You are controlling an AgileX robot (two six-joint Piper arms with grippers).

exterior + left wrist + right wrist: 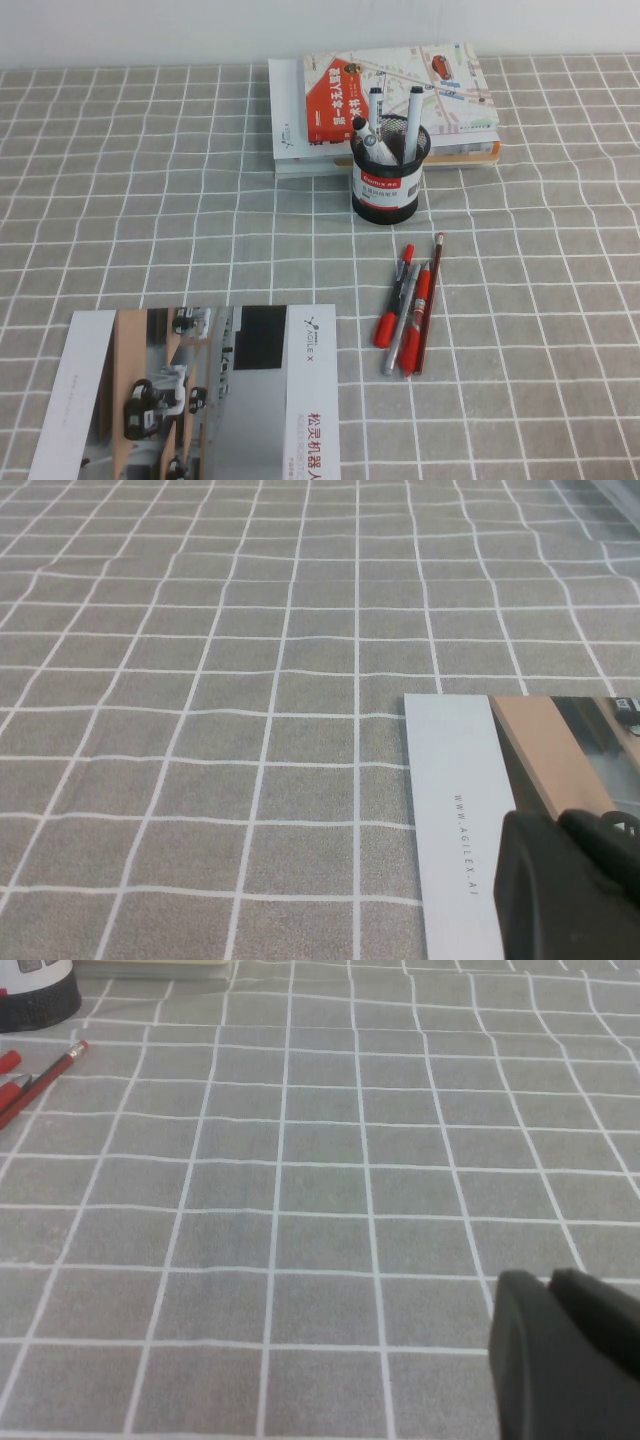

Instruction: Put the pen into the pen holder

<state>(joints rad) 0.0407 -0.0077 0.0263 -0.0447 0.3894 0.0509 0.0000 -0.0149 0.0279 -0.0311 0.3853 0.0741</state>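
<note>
The black mesh pen holder [388, 175] with its red-and-white label stands in front of the books. Three white, black-capped markers stand in it, one tall [413, 112], one behind [376, 105], one leaning low [365, 135]. I cannot tell which is the pen. No thick white marker lies loose on the table. The holder's base also shows in the right wrist view [35, 995]. My left gripper [556, 822] is shut and empty over the booklet's corner. My right gripper [548, 1280] is shut and empty above bare cloth. Neither gripper shows in the high view.
Slim red-capped pens [392, 300], a grey pen [400, 330] and a red pencil [430, 300] lie in a bunch in front of the holder. A stack of books [400, 90] lies behind it. A booklet [200, 400] lies at the near left on the checked cloth.
</note>
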